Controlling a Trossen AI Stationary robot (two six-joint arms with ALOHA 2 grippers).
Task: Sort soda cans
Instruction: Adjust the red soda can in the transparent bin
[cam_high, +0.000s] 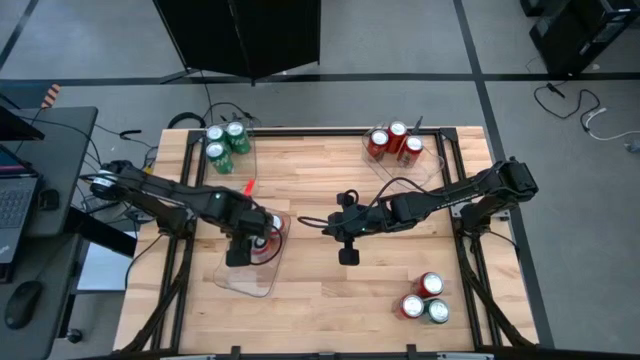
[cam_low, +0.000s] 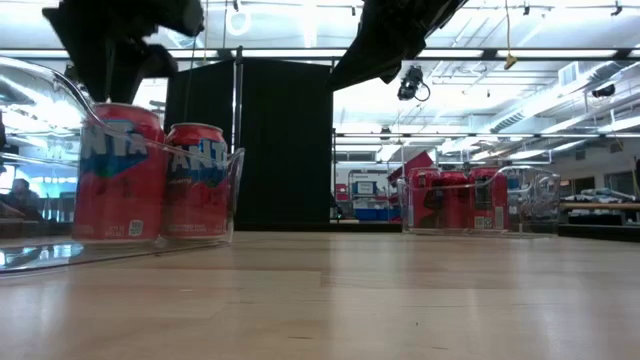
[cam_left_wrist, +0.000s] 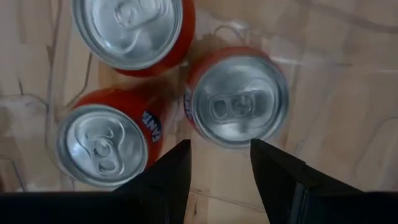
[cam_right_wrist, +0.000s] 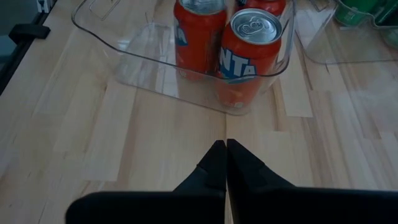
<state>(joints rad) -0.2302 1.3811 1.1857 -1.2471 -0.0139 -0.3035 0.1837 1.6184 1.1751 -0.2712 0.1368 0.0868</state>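
Observation:
Three red soda cans stand upright in a clear plastic tray at the table's near left. My left gripper hangs open above them, pointing down, with nothing between its fingers. In the low view it is the dark shape over the cans. My right gripper waits shut over the middle of the table, above the bare wood. Its wrist view looks at the same tray and its red cans.
Three green cans stand in a clear tray at the back left. Three red cans stand in a tray at the back right. Two red cans and one green can stand loose at the near right. Bare wood lies between.

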